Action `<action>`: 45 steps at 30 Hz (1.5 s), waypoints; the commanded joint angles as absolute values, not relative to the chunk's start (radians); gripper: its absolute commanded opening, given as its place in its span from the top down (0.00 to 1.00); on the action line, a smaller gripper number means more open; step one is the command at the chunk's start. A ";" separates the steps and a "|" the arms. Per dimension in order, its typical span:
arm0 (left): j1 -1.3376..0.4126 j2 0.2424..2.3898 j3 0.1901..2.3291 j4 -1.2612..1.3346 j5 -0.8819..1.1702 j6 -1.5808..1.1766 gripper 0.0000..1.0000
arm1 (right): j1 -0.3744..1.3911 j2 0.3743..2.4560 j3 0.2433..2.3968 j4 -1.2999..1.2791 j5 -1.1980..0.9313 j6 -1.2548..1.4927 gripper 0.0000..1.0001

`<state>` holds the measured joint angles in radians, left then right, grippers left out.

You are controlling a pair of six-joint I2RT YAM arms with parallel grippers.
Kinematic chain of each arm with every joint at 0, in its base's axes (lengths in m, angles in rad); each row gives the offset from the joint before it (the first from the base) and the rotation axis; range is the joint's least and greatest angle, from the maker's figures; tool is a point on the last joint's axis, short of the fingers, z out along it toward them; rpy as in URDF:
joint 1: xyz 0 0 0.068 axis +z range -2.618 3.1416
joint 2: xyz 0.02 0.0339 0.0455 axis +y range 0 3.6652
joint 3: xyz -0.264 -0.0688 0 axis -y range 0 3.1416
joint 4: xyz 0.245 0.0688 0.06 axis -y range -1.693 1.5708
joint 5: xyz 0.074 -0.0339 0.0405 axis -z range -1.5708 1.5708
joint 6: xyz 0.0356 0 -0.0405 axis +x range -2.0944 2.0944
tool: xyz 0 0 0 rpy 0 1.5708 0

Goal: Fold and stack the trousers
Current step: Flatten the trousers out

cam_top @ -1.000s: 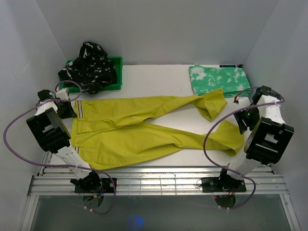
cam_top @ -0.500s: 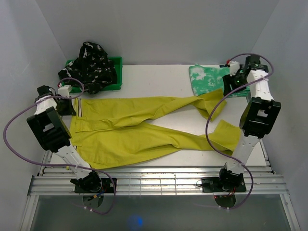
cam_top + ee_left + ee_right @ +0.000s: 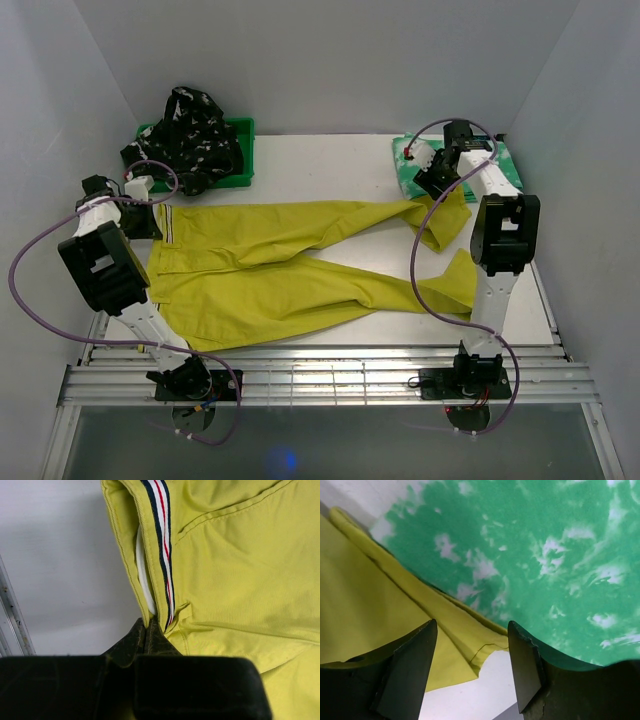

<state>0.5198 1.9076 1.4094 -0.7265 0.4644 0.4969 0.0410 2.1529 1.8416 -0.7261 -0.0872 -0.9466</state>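
left gripper point(image 3: 148, 625) low, clamped on mustard trousers point(image 3: 290, 260) at the waistband; right gripper point(image 3: 472, 627) stretched forward, spread apart over their hem

- Setting: we class this as a robotics lab test cell, not a home or shop.
- Walls point(image 3: 330, 60): we record plain pale panels closing in three sides.
- Table point(image 3: 320, 160): bare white top.
- Rail frame point(image 3: 330, 372): slotted aluminium bars at the near edge, with two arm bases point(image 3: 185, 383) bolted on.
- Cables point(image 3: 413, 262): we list exposed purple loops running along each arm.
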 commanded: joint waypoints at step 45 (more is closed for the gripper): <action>0.638 2.017 1.595 -0.788 0.350 0.537 1.00 | -0.413 1.809 1.563 -0.712 0.067 -0.848 0.92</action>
